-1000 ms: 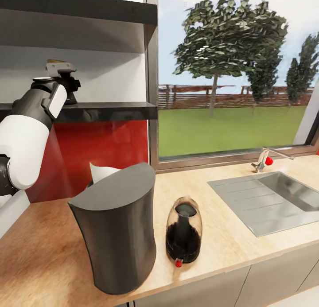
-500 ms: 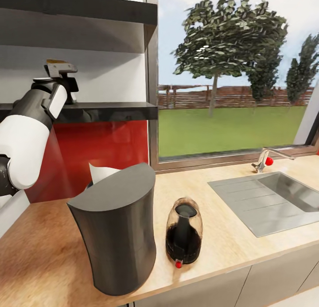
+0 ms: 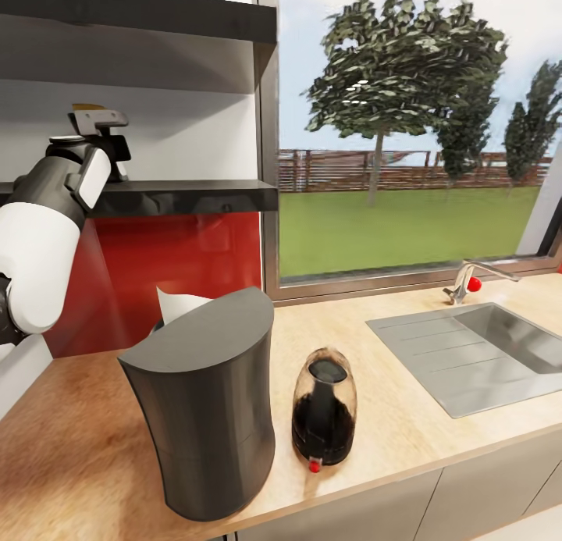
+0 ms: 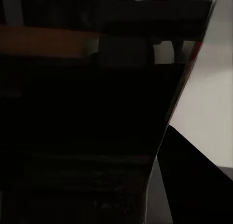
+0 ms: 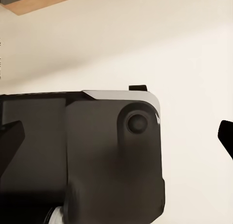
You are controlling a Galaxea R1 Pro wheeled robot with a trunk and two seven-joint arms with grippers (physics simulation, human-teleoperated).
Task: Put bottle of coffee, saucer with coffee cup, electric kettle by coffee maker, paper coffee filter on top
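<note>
Coffee maker (image 3: 204, 404): tall matte dk-grey column, smooth sides, slanted flat top, standing near the front edge of the countertop (image 3: 390, 424), which is light wood w/ visible grain over grey cabinet fronts. Just beside it, toward the sink, is the electric kettle (image 3: 324, 418): egg-shaped amber-tinted clear glass, black handle & base, small red switch low at front; the two stand close but apart. Behind the coffee maker a white paper coffee filter (image 3: 176, 303) pokes up, pointed folded edge; its lower part is hidden, so what it rests on can't be told.

Inset grey steel sink (image 3: 476, 354) w/ ribbed drainer; curved metal tap (image 3: 468, 279) at the window sill.

Left arm, white & black shell, reaches up to the kitchen shelf (image 3: 179, 197), a thin glossy black board above the red backsplash. Left gripper (image 3: 97, 131) sits at shelf level around a dark object w/ a golden-brown top, prob. the bottle of coffee (image 3: 86, 108). In the left wrist view it's very dark: orange-brown band, dark mass up close. Can't tell if the fingers are clamped or apart.

Right wrist view: black robot housing over a pale floor.
</note>
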